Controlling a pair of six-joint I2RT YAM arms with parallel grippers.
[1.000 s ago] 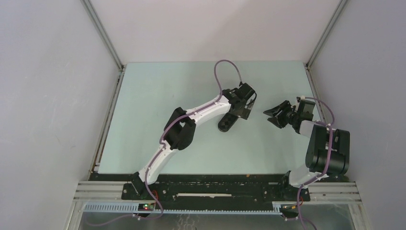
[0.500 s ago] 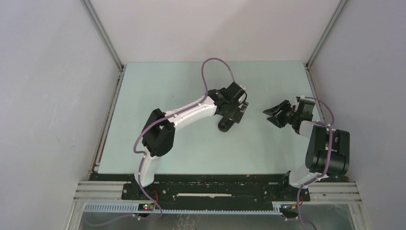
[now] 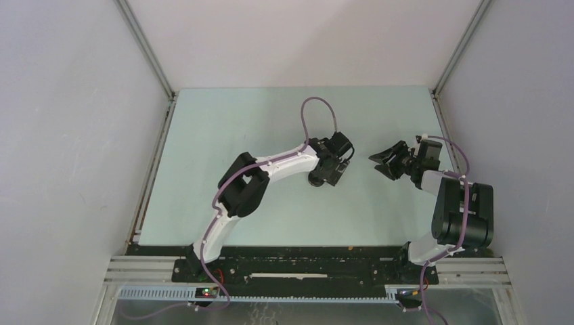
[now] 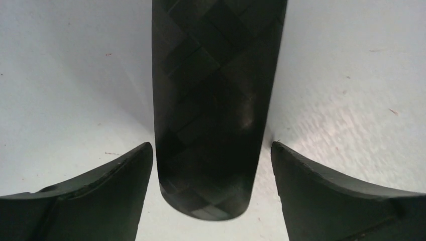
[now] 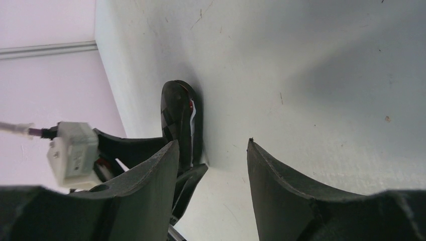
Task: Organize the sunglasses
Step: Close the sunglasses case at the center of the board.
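A closed black case with a woven pattern (image 4: pixel 211 110) lies on the pale table, and only its near tip (image 3: pixel 315 180) shows from above. My left gripper (image 4: pixel 211 148) straddles its rounded end, open, with a thin gap between each finger and the case. From above, the left gripper (image 3: pixel 330 169) sits over the case. To the right, my right gripper (image 3: pixel 379 166) hovers open with nothing between its fingers (image 5: pixel 213 143). Its camera sees the case (image 5: pixel 180 118) edge-on, with a red-and-white sliver at the seam. The sunglasses are out of view.
The pale green table (image 3: pixel 223 135) is fenced by grey walls with metal rails at the left (image 3: pixel 154 162) and right (image 3: pixel 440 122). A purple cable (image 3: pixel 318 112) loops above the left wrist. The right arm's base (image 3: pixel 382 270) stands at the near right.
My left arm has swung back toward me and come down, bringing its gripper round the case's end. The right gripper has edged slightly left.
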